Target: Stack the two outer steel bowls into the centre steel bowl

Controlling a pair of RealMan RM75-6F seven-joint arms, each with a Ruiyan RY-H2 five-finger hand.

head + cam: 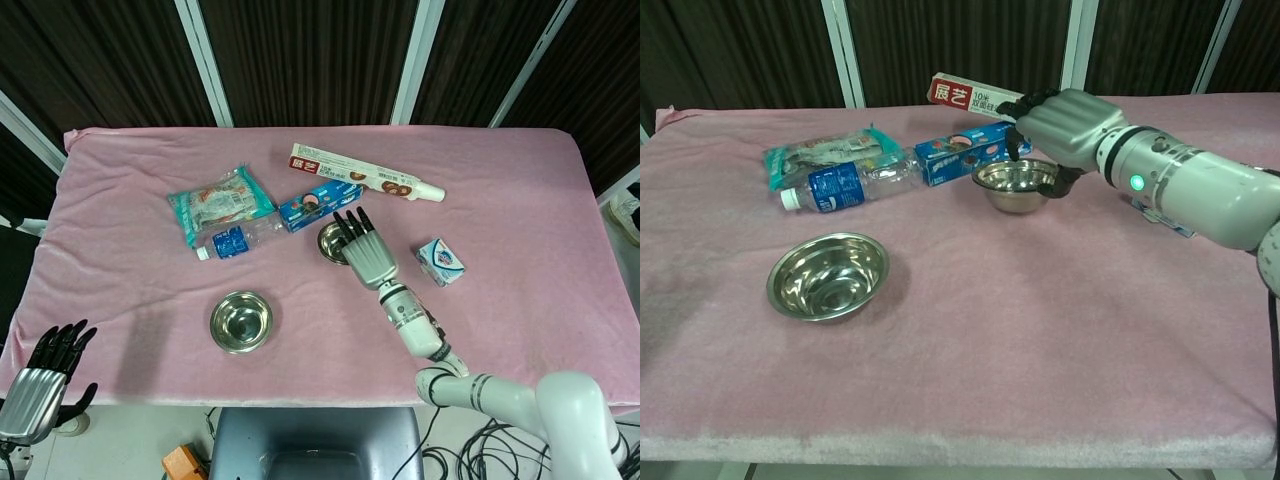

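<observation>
One steel bowl (241,321) (828,275) stands alone on the pink cloth at the front left. My right hand (365,250) (1065,125) reaches over the centre bowl (329,240), fingers curled over the far rim and thumb at the near right side. It has let go of the second outer bowl (1012,178), which sits in the centre bowl, so the two read as one stack. I cannot tell whether that bowl is fully seated. My left hand (45,372) hovers at the table's front left edge, fingers apart and holding nothing.
Behind the stack lie a long biscuit box (365,178) (958,95), a blue carton (318,205) (968,152), a water bottle (235,240) (840,185) and a green snack packet (220,200) (825,150). A small white-and-blue box (441,261) sits right of the hand.
</observation>
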